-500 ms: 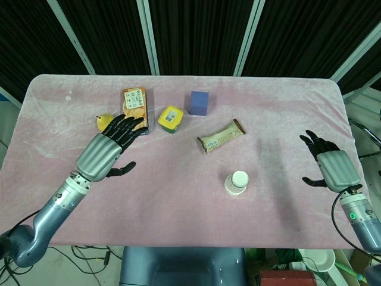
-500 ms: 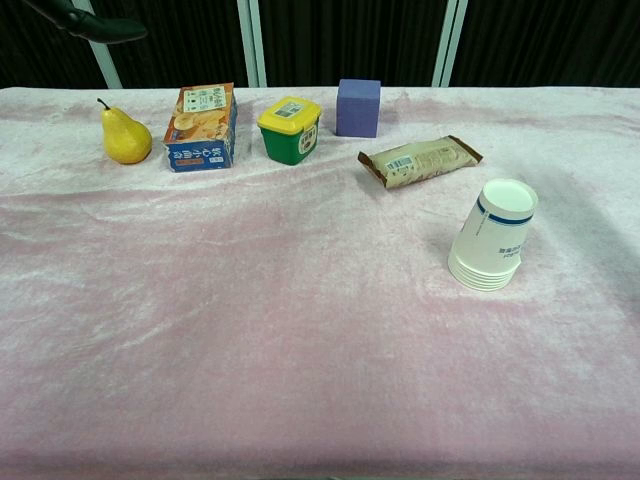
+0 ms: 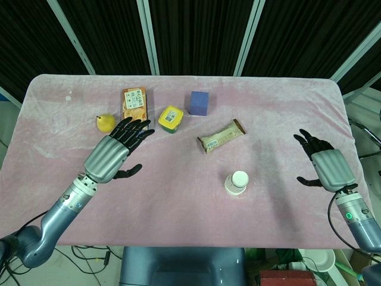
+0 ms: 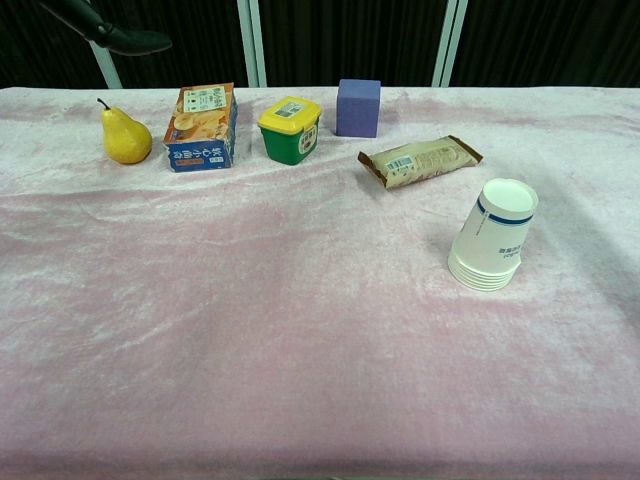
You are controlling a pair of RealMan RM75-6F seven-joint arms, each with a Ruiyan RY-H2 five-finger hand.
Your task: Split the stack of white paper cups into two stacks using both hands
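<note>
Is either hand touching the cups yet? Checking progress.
No: the left hand and right hand both hover open, apart from the cups.

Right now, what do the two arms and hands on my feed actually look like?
Both hands, left hand and right hand, have silver-grey ribbed back shells and black fingers. The forearms are blue-grey with metal wrist rings. The right arm's wrist carries a small green light, and a black cable loops beside it.
</note>
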